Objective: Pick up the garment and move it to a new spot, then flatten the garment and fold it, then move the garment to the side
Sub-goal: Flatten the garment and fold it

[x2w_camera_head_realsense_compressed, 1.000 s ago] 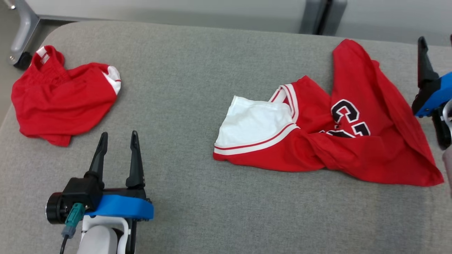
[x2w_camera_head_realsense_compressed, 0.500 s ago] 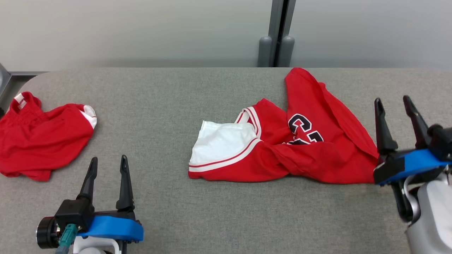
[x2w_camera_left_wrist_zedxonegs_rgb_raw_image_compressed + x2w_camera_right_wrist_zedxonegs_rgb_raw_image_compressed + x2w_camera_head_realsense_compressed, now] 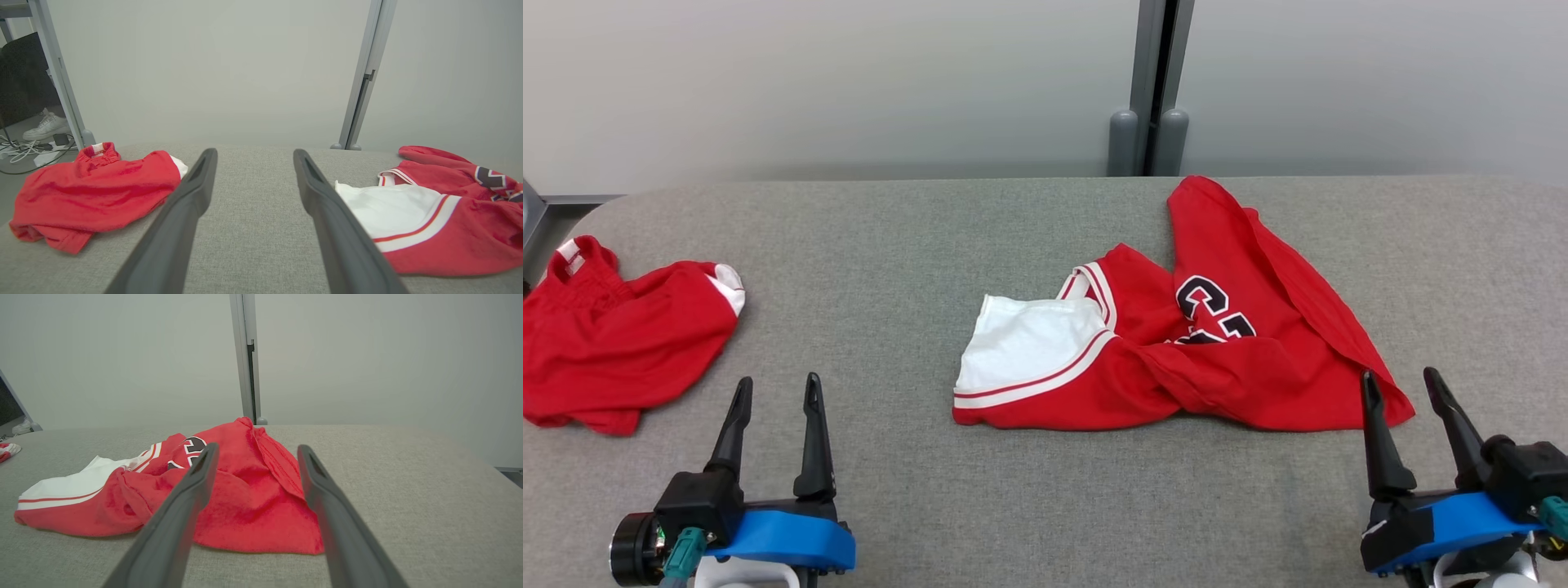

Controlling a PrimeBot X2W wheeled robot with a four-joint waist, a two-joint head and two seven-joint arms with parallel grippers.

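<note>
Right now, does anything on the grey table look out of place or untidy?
Yes. The red jersey lies crumpled and twisted right of centre, its white inside showing and its black lettering half buried in a fold. The red shorts sit bunched at the left edge of the table. Nothing looks torn or spilled.

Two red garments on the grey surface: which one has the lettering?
The jersey lying by the right gripper: it has black letters and a white panel. The crumpled shorts at the left are plain red with white trim.
</note>
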